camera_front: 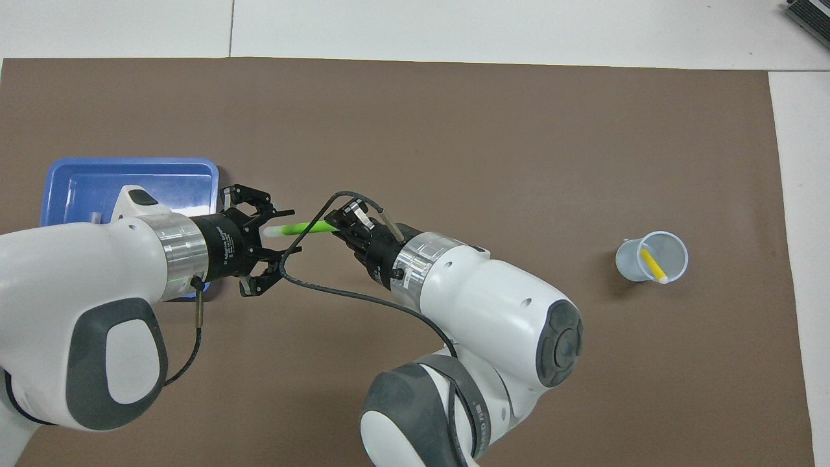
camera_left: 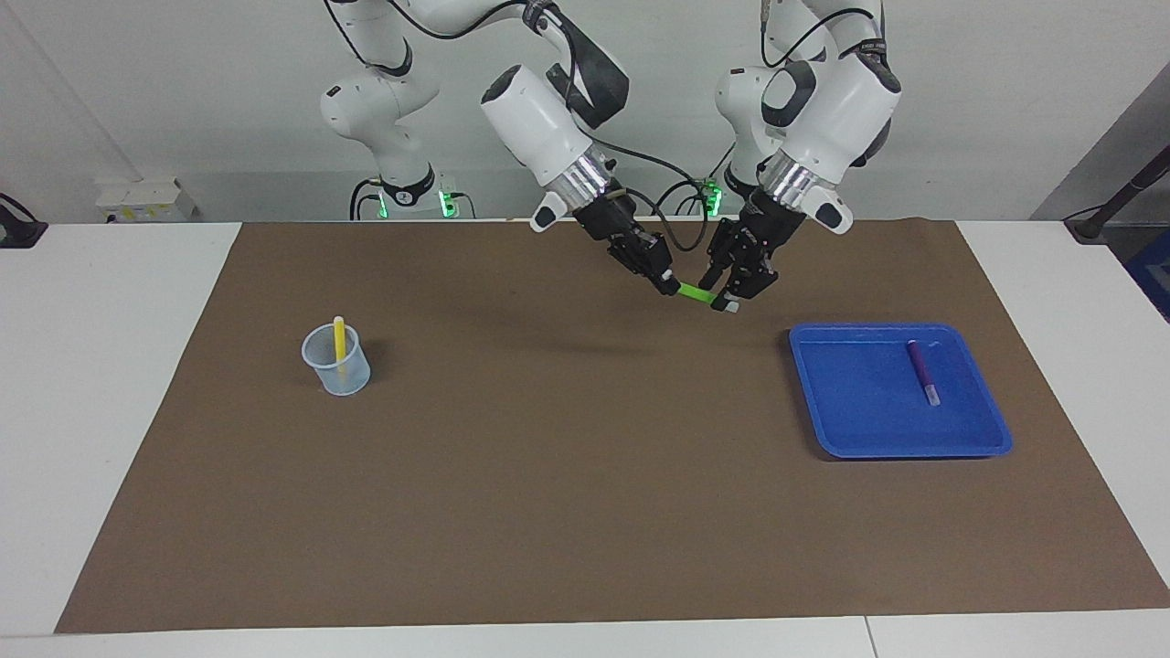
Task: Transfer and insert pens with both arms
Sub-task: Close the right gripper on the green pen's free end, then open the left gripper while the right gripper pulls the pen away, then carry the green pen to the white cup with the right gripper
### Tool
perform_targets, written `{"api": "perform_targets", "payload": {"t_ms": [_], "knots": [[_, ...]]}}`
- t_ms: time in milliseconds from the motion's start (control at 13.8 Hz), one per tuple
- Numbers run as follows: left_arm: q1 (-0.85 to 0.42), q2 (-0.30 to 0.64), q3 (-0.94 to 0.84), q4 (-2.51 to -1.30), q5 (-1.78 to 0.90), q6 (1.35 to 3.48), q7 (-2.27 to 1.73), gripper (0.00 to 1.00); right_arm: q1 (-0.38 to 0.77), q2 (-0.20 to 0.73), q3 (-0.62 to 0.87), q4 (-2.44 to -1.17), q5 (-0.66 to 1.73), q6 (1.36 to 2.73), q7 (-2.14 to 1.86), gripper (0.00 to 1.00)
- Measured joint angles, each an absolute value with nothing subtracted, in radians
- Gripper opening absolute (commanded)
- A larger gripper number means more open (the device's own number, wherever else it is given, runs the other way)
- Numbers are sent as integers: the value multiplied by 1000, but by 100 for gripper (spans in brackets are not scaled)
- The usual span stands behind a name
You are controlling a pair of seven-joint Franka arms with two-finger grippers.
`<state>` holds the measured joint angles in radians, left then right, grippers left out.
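Two tools meet midair: right tool [camera_left: 666, 280] clamps the green pen [camera_left: 696, 293]; left tool [camera_left: 728, 287] spread apart should back off straight.

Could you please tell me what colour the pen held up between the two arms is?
Bright green pen with a pale cap end, clearest in the overhead view.

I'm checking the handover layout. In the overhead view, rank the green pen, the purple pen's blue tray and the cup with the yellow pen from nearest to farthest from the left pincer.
1. Green pen: its pale cap end lies between the open fingers of the left pincer, while the right pincer grips its other end.
2. Blue tray: beside the left pincer, at the left arm's end.
3. Cup: far off to the right, beyond the right arm.
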<state>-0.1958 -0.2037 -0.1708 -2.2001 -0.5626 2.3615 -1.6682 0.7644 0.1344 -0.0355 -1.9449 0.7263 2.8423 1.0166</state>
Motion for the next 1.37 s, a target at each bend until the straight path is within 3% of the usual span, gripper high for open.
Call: {"api": "perform_targets", "payload": {"t_ms": [289, 506, 867, 1372], "knots": [[-196, -207, -170, -2201, -562, 2355, -1598, 64, 703, 135, -38, -1948, 726, 2678, 768, 0], [-164, -216, -157, -2204, -562, 2248, -1307, 64, 646, 127, -42, -1965, 685, 2552, 594, 0], [38, -251, -143, -2205, -515, 1987, -659, 64, 525, 72, -46, -1967, 361, 2246, 440, 0], [177, -261, -140, -2206, -268, 1912, -163, 63, 318, -61, -50, -1966, 18, 1842, -148, 0]]}}
